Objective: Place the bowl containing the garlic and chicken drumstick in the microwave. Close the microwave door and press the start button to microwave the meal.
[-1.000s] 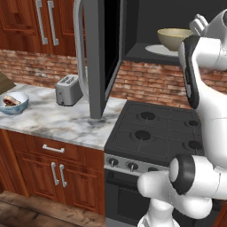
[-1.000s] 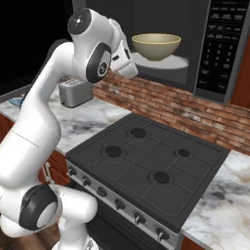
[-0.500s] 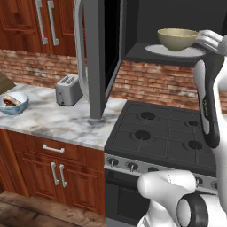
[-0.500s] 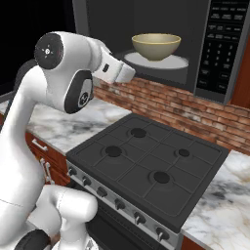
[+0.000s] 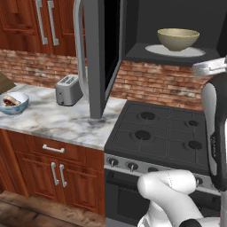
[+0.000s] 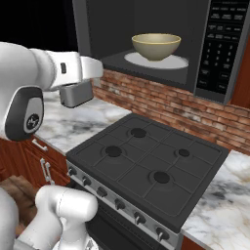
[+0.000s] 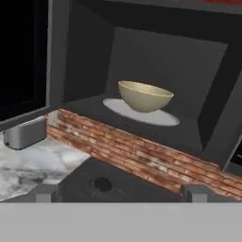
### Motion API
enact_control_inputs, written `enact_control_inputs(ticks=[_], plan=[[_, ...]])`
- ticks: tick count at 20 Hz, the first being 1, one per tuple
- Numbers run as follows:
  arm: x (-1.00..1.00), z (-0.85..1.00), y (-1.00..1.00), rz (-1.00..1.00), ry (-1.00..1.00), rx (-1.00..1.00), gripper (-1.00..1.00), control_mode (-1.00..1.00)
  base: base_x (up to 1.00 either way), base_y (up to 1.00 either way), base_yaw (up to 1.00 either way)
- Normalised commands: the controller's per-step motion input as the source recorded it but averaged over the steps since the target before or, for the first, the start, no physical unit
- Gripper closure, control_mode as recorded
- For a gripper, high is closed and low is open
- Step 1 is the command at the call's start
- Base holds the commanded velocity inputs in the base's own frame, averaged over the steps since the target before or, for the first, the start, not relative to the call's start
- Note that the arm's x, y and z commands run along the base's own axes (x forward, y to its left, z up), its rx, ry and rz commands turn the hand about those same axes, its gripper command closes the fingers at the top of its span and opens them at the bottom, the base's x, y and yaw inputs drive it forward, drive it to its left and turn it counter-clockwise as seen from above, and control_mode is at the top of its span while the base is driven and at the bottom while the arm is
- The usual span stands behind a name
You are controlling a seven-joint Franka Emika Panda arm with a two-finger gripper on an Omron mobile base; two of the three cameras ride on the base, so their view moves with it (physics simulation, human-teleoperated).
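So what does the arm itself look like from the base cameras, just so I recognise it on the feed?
The glossy white, rounded-link arm has a dark grey round joint cap bearing a small pale emblem, and a small dark mark on its forearm. In the left base view a long dark panel runs down one white link. No cables show. The tool's fingertips look small, grey and blocky.

**No legible text in the kitchen**

Nothing here can be read. The microwave has a control panel on its right side with rows of small pale marks on the buttons, too small and blurred to make out as letters or numbers. The round emblem on the arm's dark joint is likewise unclear. No brand or label can be read on the toaster.
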Motion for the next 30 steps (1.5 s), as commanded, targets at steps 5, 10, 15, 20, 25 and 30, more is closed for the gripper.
enact_control_inputs(ticks=[5, 10, 15, 20, 25, 30], plan=[[-0.63, 0.03, 0.66, 0.09, 0.32, -0.69, -1.0, -1.0, 0.0, 0.0, 0.0], [-0.51, 0.04, 0.75, 0.03, 0.2, -0.58, -1.0, -1.0, 0.0, 0.0, 0.0], [-0.36, 0.03, 0.67, 0.01, 0.05, -0.48, -1.0, -1.0, 0.0, 0.0, 0.0], [-0.1, 0.02, 0.65, 0.0, 0.0, -0.38, -1.0, -1.0, 0.0, 0.0, 0.0], [-0.08, 0.0, 0.69, 0.0, -0.02, -0.31, -1.0, -1.0, 0.0, 0.0, 0.0], [-0.09, 0.0, 0.68, 0.0, -0.04, -0.26, -1.0, -1.0, 0.0, 0.0, 0.0]])
